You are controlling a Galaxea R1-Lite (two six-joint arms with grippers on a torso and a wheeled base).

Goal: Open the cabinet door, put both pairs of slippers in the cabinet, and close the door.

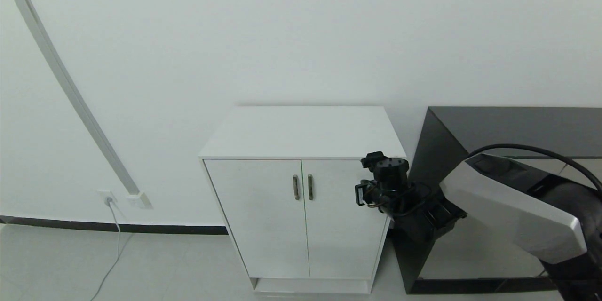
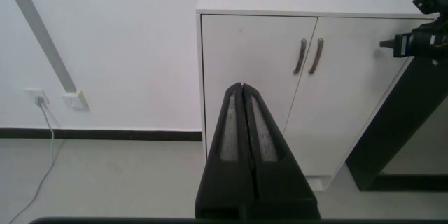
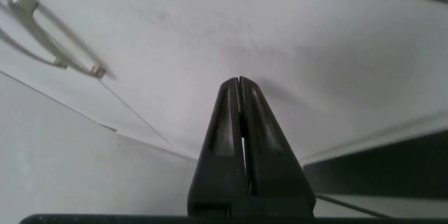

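White, smooth-faced cabinet [image 1: 301, 131] stands against the far wall [image 1: 301, 33]: boxy, flat matt top, recessed plinth at the floor. Two plain slab doors, left door [image 1: 258, 216] and right door [image 1: 338, 235], both closed, with a thin seam between them. Two slim metal bar handles [image 1: 296, 187], upright, sit side by side along that seam, near the doors' upper edge.

Right gripper [image 3: 241, 82]: black, tapered fingers pressed together, holding nothing. It hangs close in front of the right door's outer part, well right of the handles; cannot tell whether the tip touches the panel.

Left gripper [image 2: 241, 87]: black fingers with grey inner pads, closed flat on each other, empty. It sits well back from the cabinet, pointing toward the left door.

Glossy black unit [image 1: 470, 127] stands just right of the cabinet, its side reflective. Pale tiled floor [image 1: 141, 268]; dark skirting [image 1: 94, 226] along the wall. Grey trunking strip [image 1: 61, 75] slants down the wall to a white socket [image 1: 107, 196] at left; a thin grey cable [image 1: 115, 244] drops from it to the floor.
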